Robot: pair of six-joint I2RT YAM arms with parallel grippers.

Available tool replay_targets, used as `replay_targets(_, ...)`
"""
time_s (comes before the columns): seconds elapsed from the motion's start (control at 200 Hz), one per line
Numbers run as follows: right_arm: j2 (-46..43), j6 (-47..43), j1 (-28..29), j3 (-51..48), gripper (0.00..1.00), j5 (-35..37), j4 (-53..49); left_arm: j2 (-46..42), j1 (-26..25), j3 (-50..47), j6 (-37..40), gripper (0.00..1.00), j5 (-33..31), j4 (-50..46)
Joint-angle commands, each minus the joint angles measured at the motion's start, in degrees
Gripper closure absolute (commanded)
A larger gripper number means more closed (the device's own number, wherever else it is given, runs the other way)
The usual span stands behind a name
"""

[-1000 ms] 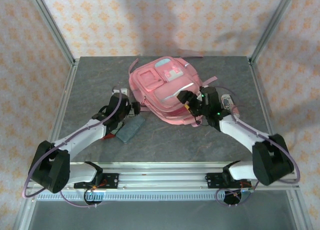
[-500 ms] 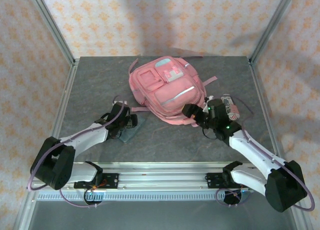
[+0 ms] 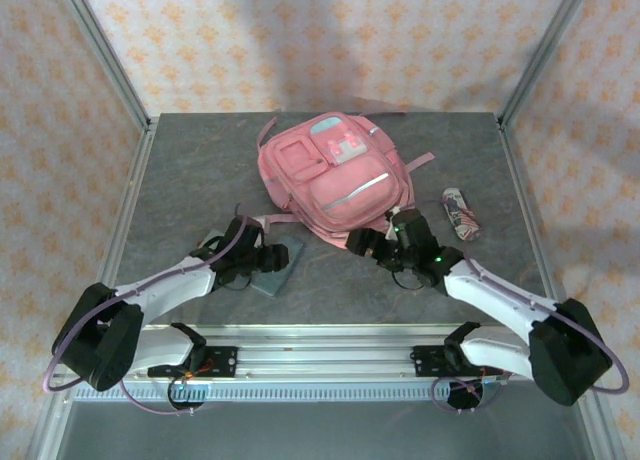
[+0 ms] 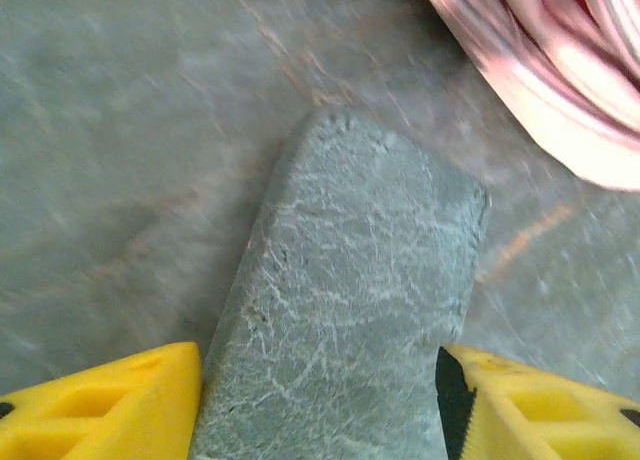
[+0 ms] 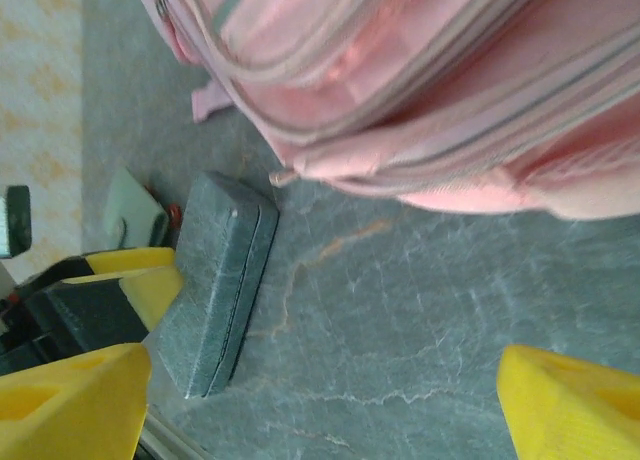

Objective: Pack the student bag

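1. Left gripper (image 4: 318,405): I see its fingers astride the grey case (image 4: 360,280), one at each long side. I cannot tell whether they press it.
2. Right gripper (image 3: 362,244): jaws wide apart, nothing between them.
3. Bag (image 3: 335,180): lying front-up, just ahead of my right gripper and ahead and to the right of the left one.
4. Patterned can (image 3: 459,213): lying to the right of my right gripper, near the bag.

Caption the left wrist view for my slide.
Left fingers flank a grey case on the table, student bag straps beyond.
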Motion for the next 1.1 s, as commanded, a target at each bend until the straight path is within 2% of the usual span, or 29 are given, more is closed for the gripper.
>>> replay_targets(0.0, 2.2, -0.8, 2.6, 2.2, 0.12, 1.0, 2.8, -0.8, -2.0, -2.4, -6.7, 0.39, 5.8, 3.4)
replay_targets(0.11, 6.0, -1.3, 5.7, 4.2, 0.11, 2.1, 2.8, -2.1, -4.8, -4.6, -11.5, 0.39, 5.8, 7.7)
replay_targets(0.205, 8.7, -2.5, 8.8, 7.0, 0.11, 4.9, 0.2, -4.2, -5.1, -8.0, -16.2, 0.39, 6.6, 13.5)
replay_targets(0.275, 10.8, -2.7, 10.6, 8.8, 0.11, 6.4, -1.2, -7.0, -5.1, -9.4, -18.3, 0.39, 3.5, 13.3)
replay_targets(0.345, 13.1, -2.9, 12.5, 10.6, 0.11, 6.9, -2.0, -10.9, -5.0, -9.5, -19.4, 0.38, -1.8, 8.9)
replay_targets(0.46, 17.5, -2.8, 16.3, 14.4, 0.11, 9.3, -4.5, -21.3, -4.3, -11.2, -22.1, 0.36, -8.8, 3.6)
replay_targets(0.566, 22.4, -2.7, 19.4, 18.5, 0.11, 11.1, -6.9, -28.7, -0.8, -10.9, -22.2, 0.35, -12.4, -4.1)
replay_targets(0.726, 30.5, -1.8, 23.1, 26.2, 0.10, 12.7, -10.8, -31.8, 7.0, -8.5, -18.2, 0.34, -13.6, -12.5)
replay_targets(0.916, 40.8, -0.5, 25.9, 35.6, 0.09, 12.0, -14.2, -31.2, 11.0, -6.8, -16.4, 0.34, -12.5, -11.7)
replay_targets(1.096, 49.1, -1.9, 27.1, 45.9, 0.09, 19.3, -21.8, -31.1, 11.6, -6.4, -16.3, 0.34, -12.5, -11.5)
